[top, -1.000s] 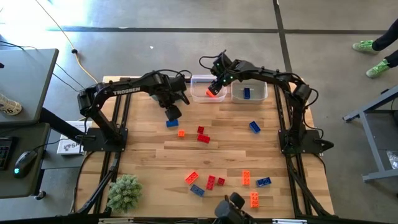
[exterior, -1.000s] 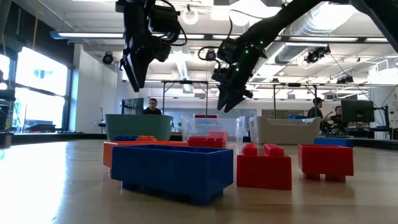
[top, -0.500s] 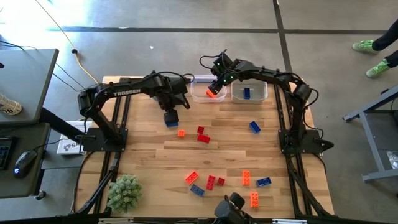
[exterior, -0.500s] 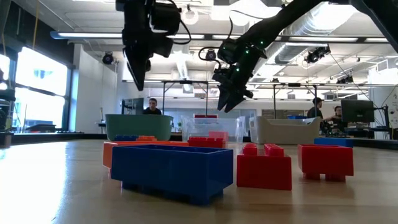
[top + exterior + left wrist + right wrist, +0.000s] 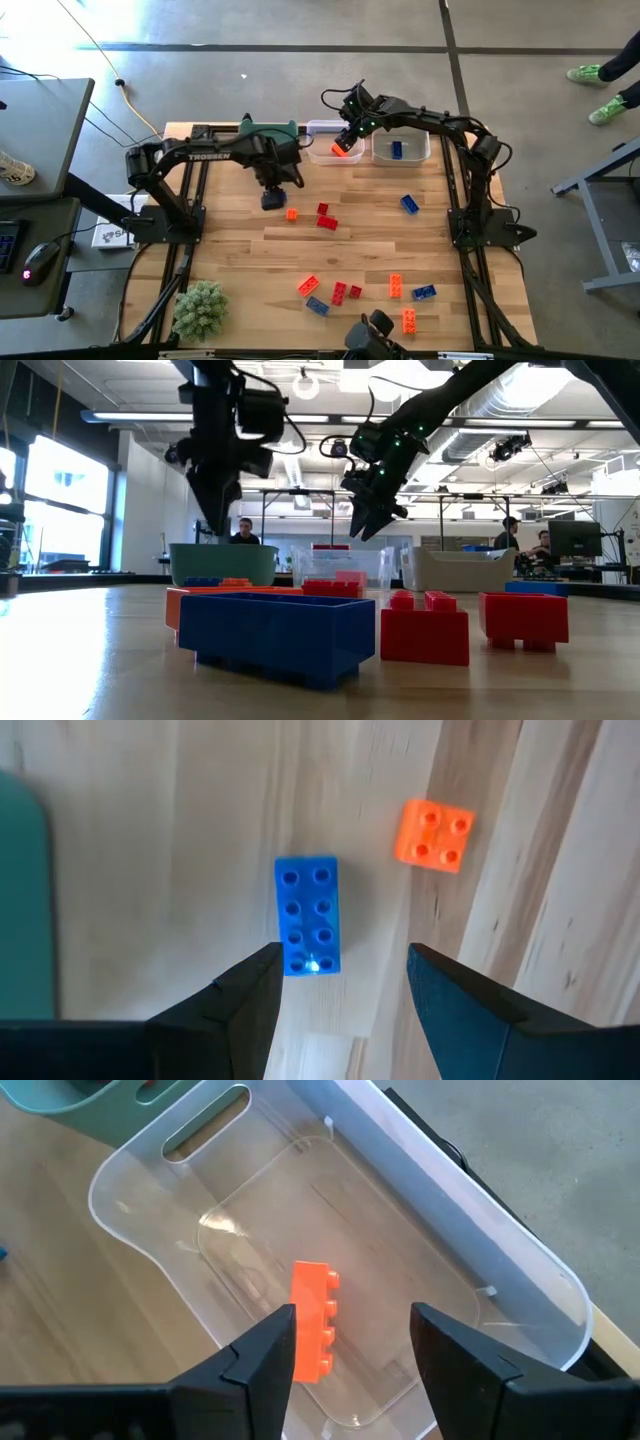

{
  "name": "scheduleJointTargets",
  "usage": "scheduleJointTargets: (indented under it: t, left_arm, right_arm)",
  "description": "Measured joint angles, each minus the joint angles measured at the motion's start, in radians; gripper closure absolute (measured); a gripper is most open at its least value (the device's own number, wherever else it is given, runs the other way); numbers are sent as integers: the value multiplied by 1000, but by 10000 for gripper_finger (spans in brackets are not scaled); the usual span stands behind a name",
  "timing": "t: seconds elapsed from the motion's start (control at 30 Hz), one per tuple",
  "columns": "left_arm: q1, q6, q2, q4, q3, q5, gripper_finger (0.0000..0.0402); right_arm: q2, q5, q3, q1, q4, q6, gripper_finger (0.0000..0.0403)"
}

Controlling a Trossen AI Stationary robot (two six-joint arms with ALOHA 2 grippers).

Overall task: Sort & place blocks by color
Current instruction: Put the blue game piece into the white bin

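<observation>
A blue block (image 5: 308, 916) and an orange block (image 5: 433, 835) lie on pale striped wood (image 5: 150, 870).

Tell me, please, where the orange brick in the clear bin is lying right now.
In the right wrist view the orange brick lies on the floor of the clear bin, directly below the open right end effector; the green bin stands beside it.

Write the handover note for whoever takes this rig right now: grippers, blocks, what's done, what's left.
Left gripper: open, empty, above a blue block on the table, an orange block beside it.
Right gripper: open, empty, over the clear bin, which holds one orange block.
Done: that orange block binned; one blue block in the grey bin.
Left: loose red, orange and blue blocks across the table, mostly near its front edge.
</observation>
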State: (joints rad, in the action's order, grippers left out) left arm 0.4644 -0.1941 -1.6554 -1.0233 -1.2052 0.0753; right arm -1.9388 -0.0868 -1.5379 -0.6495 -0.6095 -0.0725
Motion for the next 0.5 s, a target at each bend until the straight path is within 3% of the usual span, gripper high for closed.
scheduleJointTargets:
  t: [0.5]
  left_arm:
    - [6, 45, 0, 168, 164, -20, 197]
  right_arm:
    - [0, 0, 0, 0, 0, -2, 217]
